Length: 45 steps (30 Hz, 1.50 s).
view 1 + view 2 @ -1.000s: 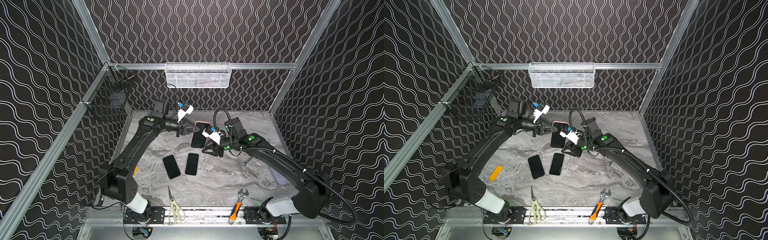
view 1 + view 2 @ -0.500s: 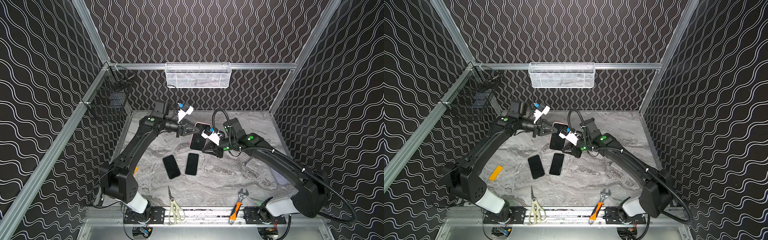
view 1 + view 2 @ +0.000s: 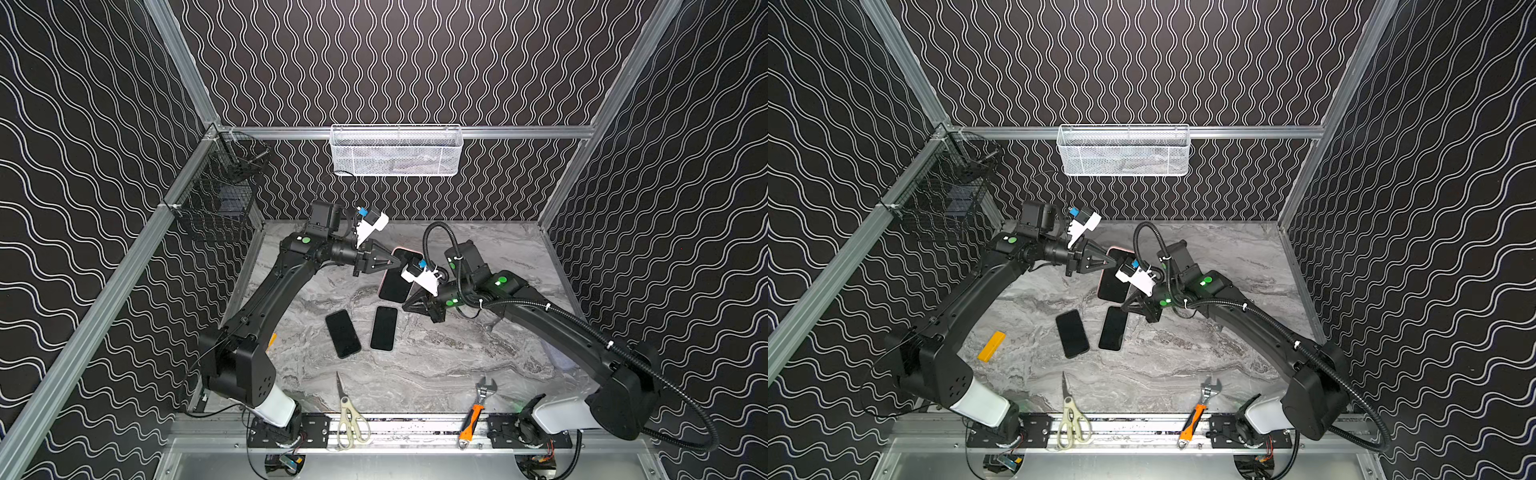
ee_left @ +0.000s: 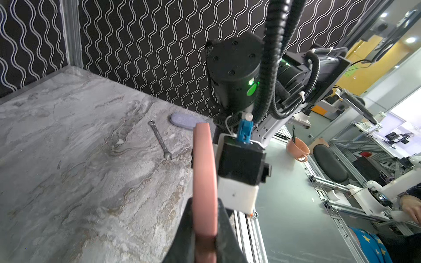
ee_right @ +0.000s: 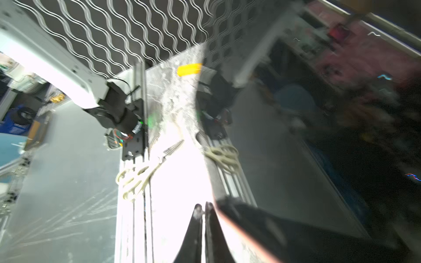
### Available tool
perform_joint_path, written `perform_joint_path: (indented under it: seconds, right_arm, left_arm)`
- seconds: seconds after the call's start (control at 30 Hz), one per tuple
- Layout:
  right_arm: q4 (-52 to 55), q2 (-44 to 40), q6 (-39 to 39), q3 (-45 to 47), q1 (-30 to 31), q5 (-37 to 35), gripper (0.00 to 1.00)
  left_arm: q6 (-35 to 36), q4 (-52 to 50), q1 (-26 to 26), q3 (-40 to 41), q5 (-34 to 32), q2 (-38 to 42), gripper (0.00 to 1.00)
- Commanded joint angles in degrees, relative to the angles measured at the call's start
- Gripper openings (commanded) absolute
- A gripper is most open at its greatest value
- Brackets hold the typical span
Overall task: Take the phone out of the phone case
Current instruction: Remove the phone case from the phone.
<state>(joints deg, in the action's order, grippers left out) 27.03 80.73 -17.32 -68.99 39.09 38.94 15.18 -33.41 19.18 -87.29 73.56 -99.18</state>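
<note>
**Item 1.** Phone [image 3: 395, 286] seated in pink case [image 4: 203, 164], just toward 12 o'clock of the worktop [image 3: 436, 361] centre. Screen faces 6 o'clock, and the pink rim shows around it in both top views.

**Item 2.** Left end effector [image 3: 397, 263]: clamped on the case's far end. The left wrist view alone shows the case edge-on between the fingers [image 4: 224, 218].

**Item 3.** Right end effector [image 5: 201, 210]: closed, with nothing seen between the tips. The right wrist view alone shows them just beside the case's edge.

**Item 4.** Two loose handsets [image 3: 343, 333] [image 3: 383, 328], side by side at centre.

**Item 5.** Scissors [image 3: 349, 415] at 6 o'clock, wrench [image 3: 477, 409] at 5 o'clock.

**Item 6.** Orange block [image 3: 991, 345] at 8 o'clock, plain in a top view.

**Item 7.** Spanner [image 4: 159, 139] beside a grey oval piece [image 4: 186, 119], in the left wrist view.

**Setting.** Grey marbled worktop, black walls with white wavy lines. White basket [image 3: 395, 151] at 12 o'clock, black basket [image 3: 216, 203] at 10 o'clock.
</note>
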Motion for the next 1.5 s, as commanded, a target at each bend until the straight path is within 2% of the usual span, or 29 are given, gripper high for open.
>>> perform_joint_path:
  seconds: [0.0,0.07,0.23,0.47,0.67,1.17,1.47]
  right_arm:
    - [-4.6,-1.7,0.8,1.4,1.0,0.9,0.07]
    - [-5.6,-2.2,1.1,2.2,1.2,0.9,0.1]
    - [-2.4,-2.1,-0.5,1.6,1.2,-1.0,0.31]
    - [2.8,-4.5,-1.8,1.4,0.8,-6.6,0.46]
    - [4.7,-5.3,-1.9,2.1,-0.6,-10.2,0.47]
    - [0.7,-2.6,-2.4,1.8,-2.4,0.2,0.48]
    - [0.9,-1.6,-2.9,0.4,-2.4,2.4,0.41]
  left_arm:
    - [0.0,2.2,0.4,-0.1,3.4,0.3,0.0]
    - [-0.3,2.2,0.8,0.1,2.9,0.6,0.0]
    - [-0.6,2.3,0.9,0.6,3.0,0.9,0.0]
    - [-1.1,2.4,0.9,0.4,3.1,1.3,0.0]
    - [-2.1,2.3,0.8,-0.1,3.3,1.2,0.0]
    - [-2.4,2.3,1.0,0.7,4.9,1.7,0.0]
    - [-3.4,2.3,1.7,0.4,5.0,0.2,0.0]
